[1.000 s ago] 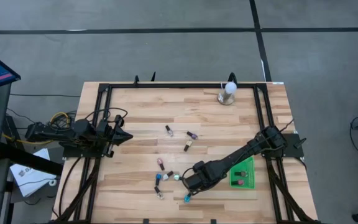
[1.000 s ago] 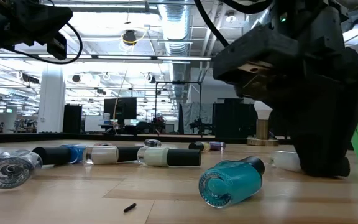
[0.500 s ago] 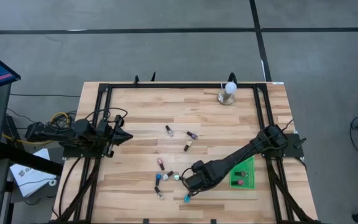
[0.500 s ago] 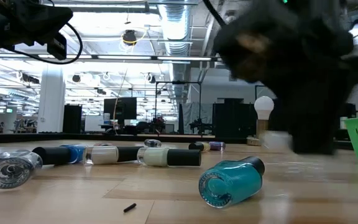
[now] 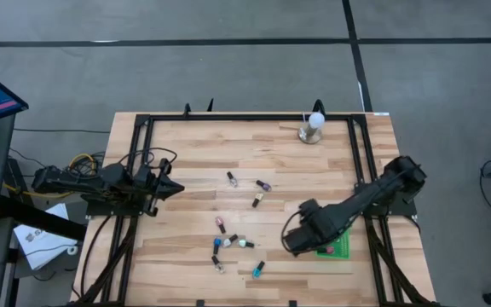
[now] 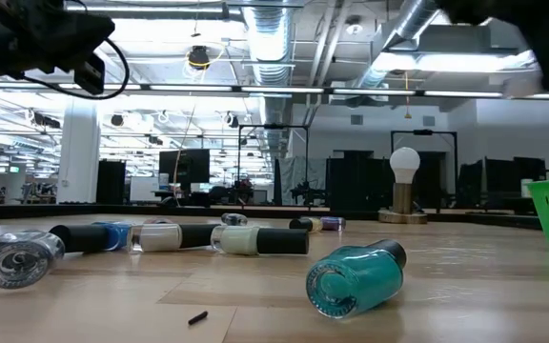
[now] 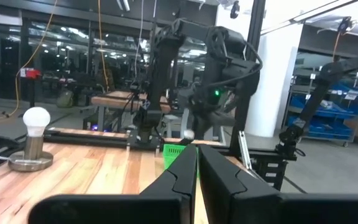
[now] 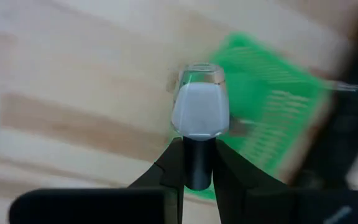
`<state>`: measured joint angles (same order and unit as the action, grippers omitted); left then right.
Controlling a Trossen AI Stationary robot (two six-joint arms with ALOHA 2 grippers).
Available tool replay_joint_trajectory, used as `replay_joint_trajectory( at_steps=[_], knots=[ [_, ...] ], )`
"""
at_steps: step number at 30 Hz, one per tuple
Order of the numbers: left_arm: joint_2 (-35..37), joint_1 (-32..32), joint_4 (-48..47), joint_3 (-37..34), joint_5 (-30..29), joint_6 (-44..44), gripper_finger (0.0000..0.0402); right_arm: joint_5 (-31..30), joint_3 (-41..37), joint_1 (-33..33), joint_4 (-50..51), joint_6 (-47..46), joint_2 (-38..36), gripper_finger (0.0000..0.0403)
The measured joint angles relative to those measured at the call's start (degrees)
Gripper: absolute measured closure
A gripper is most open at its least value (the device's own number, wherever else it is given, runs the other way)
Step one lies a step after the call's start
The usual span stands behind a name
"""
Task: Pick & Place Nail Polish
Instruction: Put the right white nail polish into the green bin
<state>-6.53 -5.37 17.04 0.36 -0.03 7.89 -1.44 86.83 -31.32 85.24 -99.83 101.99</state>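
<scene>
My right gripper (image 5: 295, 241) is shut on a small nail polish bottle (image 8: 199, 109) with a pale body and a dark cap, held above the table beside the green basket (image 5: 337, 246). Several other bottles lie on their sides on the wood: a teal one (image 5: 258, 270) (image 6: 355, 278), a cluster (image 5: 228, 243), and three farther back (image 5: 257, 200). My left gripper (image 5: 170, 188) is shut and empty at the table's left edge; it also shows in the left wrist view (image 7: 196, 168). My right gripper pinches the bottle's dark cap (image 8: 195, 163) between its two fingers. The pale body (image 8: 199, 115) sticks out past the fingertips, in line with the fingers. The bottle is lifted clear of the table, over the wood at the green basket's edge (image 8: 272, 118).
A white bulb on a round metal base (image 5: 312, 126) stands at the far edge. A black frame (image 5: 228, 118) borders the table. Bare wood lies between the bottles and the left arm. A small dark scrap (image 6: 198, 317) lies near the front.
My right gripper has risen from beside the bottle cluster and gone toward the table's right edge, toward the green basket. It has passed up to the top right corner of the low view. The other bottles lie as before.
</scene>
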Motion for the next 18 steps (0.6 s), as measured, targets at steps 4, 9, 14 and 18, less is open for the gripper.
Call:
replay_joint_trajectory(
  at_steps=[4,9,14,18],
  knots=[
    [0.02,0.0,0.83,0.0,0.02,0.06,0.0389,2.13,-0.64,-1.46,2.46,-2.75,-0.53,0.0359],
    [0.02,-0.01,1.41,0.0,0.02,0.06,0.0389,6.38,-6.21,-3.08,-1.16,-3.97,-0.39,0.0359],
    [0.02,0.0,2.15,0.0,0.0,-0.07,0.0389,7.73,-12.83,-3.36,-9.67,-4.43,-3.37,0.0359],
    [0.02,0.0,2.63,0.0,0.02,-0.07,0.0389,7.61,-18.99,-4.5,-12.66,-2.87,-6.56,0.0359]
  ],
)
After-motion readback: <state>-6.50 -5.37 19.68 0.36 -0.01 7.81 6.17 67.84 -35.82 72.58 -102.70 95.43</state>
